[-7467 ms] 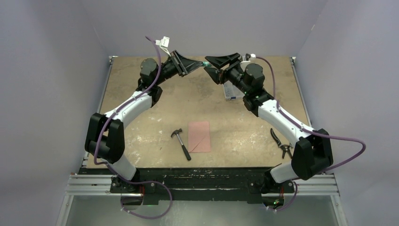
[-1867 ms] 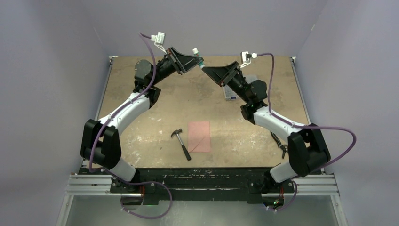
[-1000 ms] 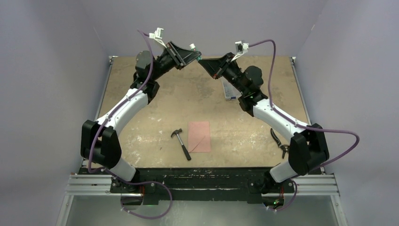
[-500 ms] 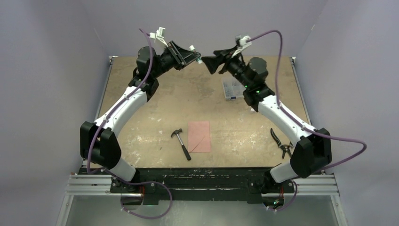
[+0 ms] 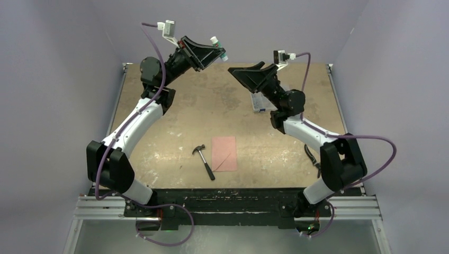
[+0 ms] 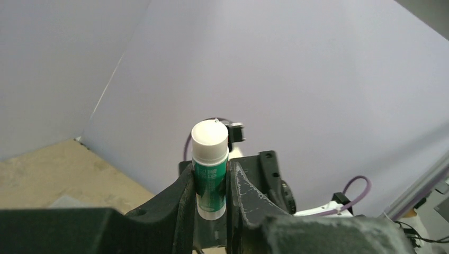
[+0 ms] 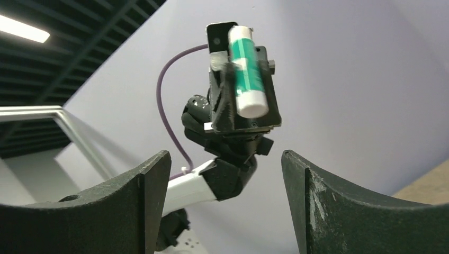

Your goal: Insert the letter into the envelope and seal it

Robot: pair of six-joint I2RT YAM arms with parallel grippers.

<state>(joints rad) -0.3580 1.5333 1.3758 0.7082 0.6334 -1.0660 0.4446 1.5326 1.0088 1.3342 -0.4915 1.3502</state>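
The pink envelope (image 5: 224,153) lies flat on the table near the front, with a diagonal edge showing on its face. The letter is hidden; no separate sheet shows. My left gripper (image 5: 216,48) is raised high over the back of the table, shut on a green glue stick (image 6: 210,169) with a white cap. Across a gap, my right gripper (image 5: 246,67) is open and empty. In the right wrist view the glue stick (image 7: 246,71) shows beyond and above the right gripper (image 7: 225,156).
A hammer (image 5: 204,160) lies just left of the envelope. Pliers (image 5: 316,160) rest by the table's right edge. A clear plastic box (image 5: 261,103) sits at the back right under the right arm. Purple walls close in the back and sides.
The right gripper went from shut at the glue stick's tip to open and drew back to the right. The left arm lifted the glue stick up and to the left.
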